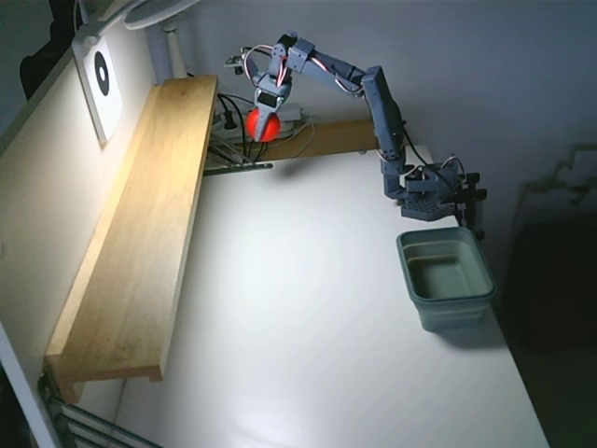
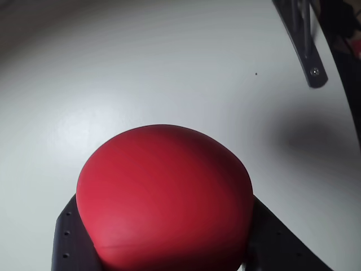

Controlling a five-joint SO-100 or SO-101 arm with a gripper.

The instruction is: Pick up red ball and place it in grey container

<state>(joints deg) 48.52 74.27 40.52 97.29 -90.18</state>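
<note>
Pincer (image 1: 263,126) grips the red ball (image 1: 262,123) above the table's (image 1: 308,308) far left. Grey container (image 1: 446,278) sits near right, apparently empty. Only the wrist view shows both dark fingers (image 2: 70,240) hugging the ball.

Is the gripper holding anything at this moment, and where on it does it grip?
Yes. The gripper holds the red ball, clear of the table, its fingers clamping the ball's opposite sides.

No readable text, brand or number in either view. Only sign: black oval ring mark on white rectangular card (image 1: 100,82) leaning on wall above long wooden shelf (image 1: 140,243).
</note>
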